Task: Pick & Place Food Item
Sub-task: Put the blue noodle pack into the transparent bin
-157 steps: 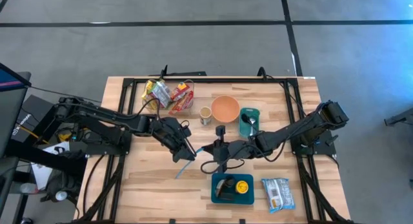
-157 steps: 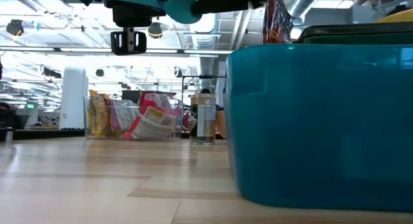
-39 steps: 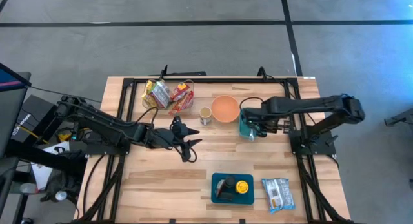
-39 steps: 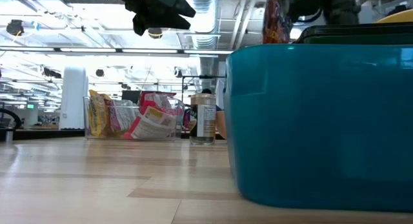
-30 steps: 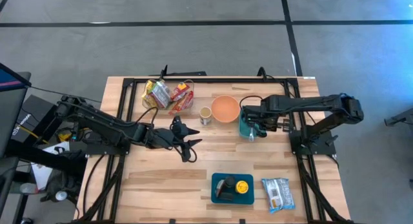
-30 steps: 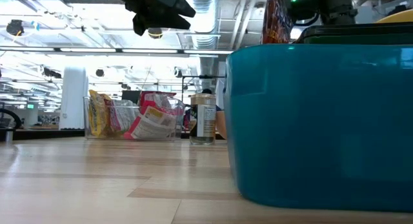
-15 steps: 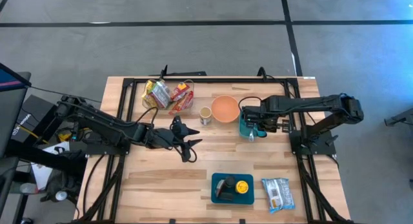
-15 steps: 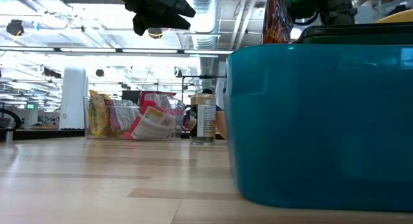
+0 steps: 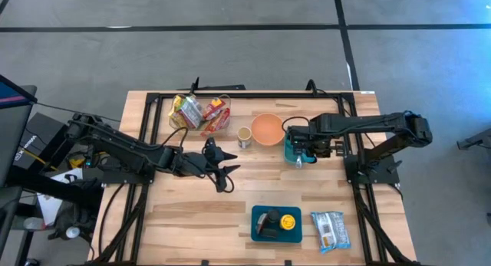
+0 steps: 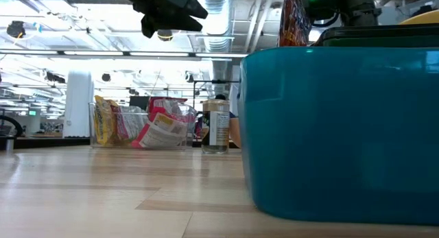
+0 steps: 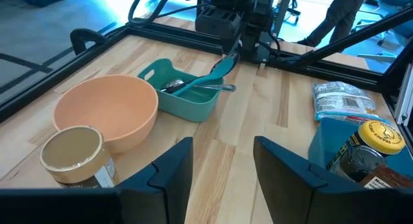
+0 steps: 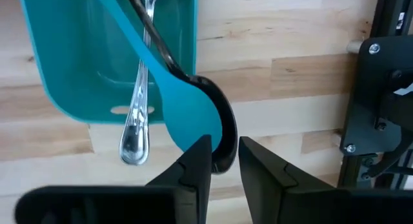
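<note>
A big wooden table [image 9: 176, 212] fills the middle of the view from above. A thin black frame [image 9: 261, 95] runs round the table's edge. Grey floor [image 9: 230, 51] fills the top of that view, and dark lines [image 9: 192, 27] cross it. A dark screen [image 9: 11, 93] pokes in at the left edge. A round orange bowl [image 9: 267, 129] sits just above the middle of the picture, and nothing is inside it. A clear box [image 9: 225, 119] stands up and to the left of the bowl. A blue bin [image 9: 254, 224] sits near the bottom, right of the middle. In the low view, that bin fills the right side.
</note>
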You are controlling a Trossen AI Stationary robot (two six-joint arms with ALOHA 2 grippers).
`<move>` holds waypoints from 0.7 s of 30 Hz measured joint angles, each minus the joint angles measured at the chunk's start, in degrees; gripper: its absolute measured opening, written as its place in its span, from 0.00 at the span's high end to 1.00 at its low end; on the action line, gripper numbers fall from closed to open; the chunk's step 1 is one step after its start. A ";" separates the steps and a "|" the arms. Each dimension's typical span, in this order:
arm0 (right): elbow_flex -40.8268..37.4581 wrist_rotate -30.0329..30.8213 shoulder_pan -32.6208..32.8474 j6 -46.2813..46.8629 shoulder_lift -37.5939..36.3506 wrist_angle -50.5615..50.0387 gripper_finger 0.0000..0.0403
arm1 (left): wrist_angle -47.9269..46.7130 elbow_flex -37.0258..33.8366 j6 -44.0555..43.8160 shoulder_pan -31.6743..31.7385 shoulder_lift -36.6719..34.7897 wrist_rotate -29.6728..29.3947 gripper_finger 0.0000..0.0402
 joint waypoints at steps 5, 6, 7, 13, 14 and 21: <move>0.00 -1.12 0.00 -1.61 0.00 -0.78 0.82 | 0.00 0.00 0.00 0.00 0.00 0.00 0.61; 0.00 -1.12 0.00 -1.63 -0.01 -1.02 0.82 | 0.00 0.00 0.00 0.00 0.00 0.00 0.61; 0.00 -1.12 0.00 -1.95 -0.16 -1.32 0.82 | 0.00 0.00 0.00 0.00 0.00 0.00 0.61; 0.03 -1.06 0.00 -2.91 -2.85 -1.76 0.82 | 0.00 0.00 0.00 0.00 0.00 0.01 0.61; 0.04 -1.01 0.00 -2.91 -3.53 -1.90 0.82 | 0.00 0.00 0.00 0.00 0.00 0.02 0.61; 0.03 1.15 1.39 -2.94 -7.17 -1.60 0.82 | 0.00 -0.02 1.15 0.00 0.00 0.02 0.61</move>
